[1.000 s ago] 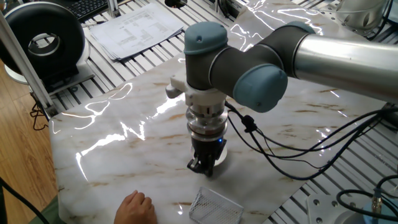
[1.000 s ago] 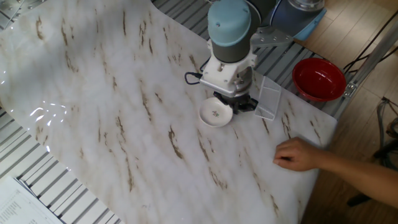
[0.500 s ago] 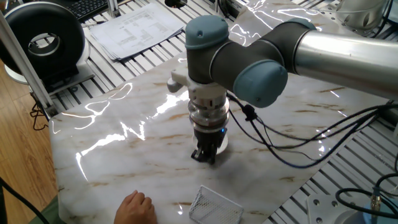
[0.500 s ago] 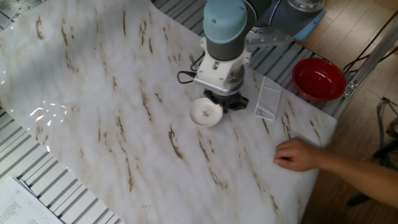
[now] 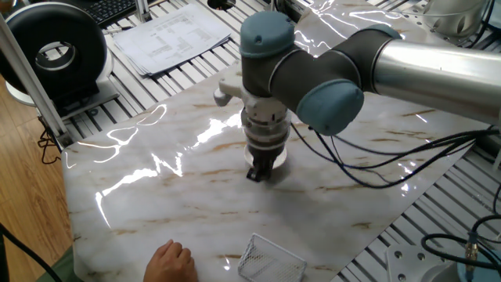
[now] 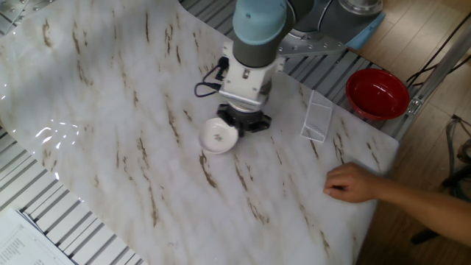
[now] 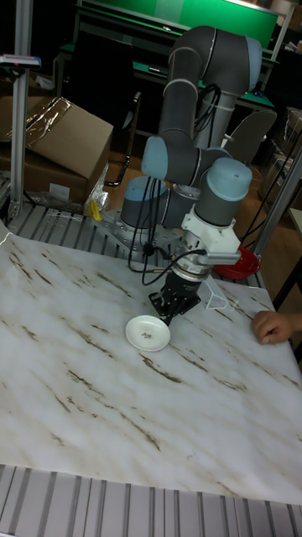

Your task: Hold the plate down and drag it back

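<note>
The pincer (image 7: 170,314) presses on the plate's (image 7: 147,333) rim (whether open or closed, I cannot tell).

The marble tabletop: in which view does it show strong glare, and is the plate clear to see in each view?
One fixed view: bright white glare streaks cross the glossy marble tabletop, and the arm hides most of the small round white ceramic plate. The other fixed view: even light, plate sharp. Tall fixed view: dim background, plate plain.
</note>
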